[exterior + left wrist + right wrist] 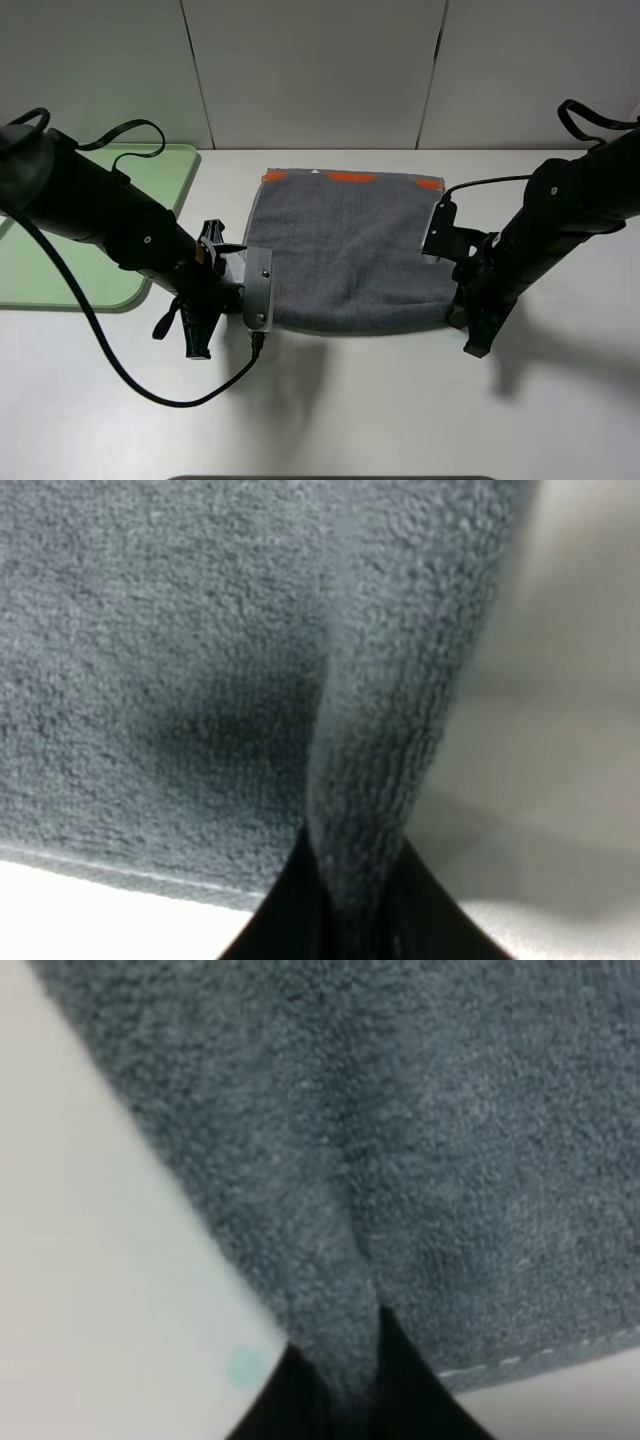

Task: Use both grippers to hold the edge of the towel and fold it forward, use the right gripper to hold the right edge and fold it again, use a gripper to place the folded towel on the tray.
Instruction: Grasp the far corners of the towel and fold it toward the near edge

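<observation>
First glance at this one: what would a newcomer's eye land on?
The dark grey terry-cloth towel lying flat at the centre of the white table, orange patches along its far hem, draws the eye first. At its near corners the left pincer and the right pincer are each shut on a pinched-up ridge of cloth. A pale green plastic tray lies at the table's left side.

Lab: white table (400, 420), plain panel wall (320, 70)
</observation>
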`<state>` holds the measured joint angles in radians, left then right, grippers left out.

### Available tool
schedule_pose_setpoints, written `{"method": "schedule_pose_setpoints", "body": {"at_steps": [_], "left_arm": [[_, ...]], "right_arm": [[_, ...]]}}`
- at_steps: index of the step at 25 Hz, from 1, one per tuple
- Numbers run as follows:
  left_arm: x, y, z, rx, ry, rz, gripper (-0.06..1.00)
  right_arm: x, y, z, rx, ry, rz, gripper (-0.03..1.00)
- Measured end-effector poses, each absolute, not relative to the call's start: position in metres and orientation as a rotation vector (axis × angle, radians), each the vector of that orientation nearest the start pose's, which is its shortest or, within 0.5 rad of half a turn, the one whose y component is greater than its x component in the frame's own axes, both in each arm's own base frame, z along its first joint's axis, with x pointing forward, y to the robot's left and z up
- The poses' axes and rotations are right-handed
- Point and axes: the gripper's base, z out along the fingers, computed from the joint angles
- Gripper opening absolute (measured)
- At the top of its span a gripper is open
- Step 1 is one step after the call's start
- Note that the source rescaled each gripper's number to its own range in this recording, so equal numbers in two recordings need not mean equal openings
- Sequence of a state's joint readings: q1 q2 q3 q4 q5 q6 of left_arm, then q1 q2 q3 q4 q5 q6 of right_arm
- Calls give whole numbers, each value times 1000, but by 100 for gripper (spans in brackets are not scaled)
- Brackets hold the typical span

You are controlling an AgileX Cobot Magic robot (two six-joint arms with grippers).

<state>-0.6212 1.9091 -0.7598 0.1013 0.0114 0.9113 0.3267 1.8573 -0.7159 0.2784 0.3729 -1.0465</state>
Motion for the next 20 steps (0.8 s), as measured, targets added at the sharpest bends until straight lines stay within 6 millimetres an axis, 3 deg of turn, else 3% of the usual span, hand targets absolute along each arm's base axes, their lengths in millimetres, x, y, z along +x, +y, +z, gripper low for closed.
{"method": "schedule_pose_setpoints", "body": {"at_steps": [11, 20], "left_arm": [[255, -183, 89, -2639, -2479, -181, 0], [250, -178, 109, -2628, -2464, -192, 0]], "right_arm": [[247, 95, 94, -1624, 2542, 140, 0], [240, 94, 123, -1573, 2520, 140, 0]]}}
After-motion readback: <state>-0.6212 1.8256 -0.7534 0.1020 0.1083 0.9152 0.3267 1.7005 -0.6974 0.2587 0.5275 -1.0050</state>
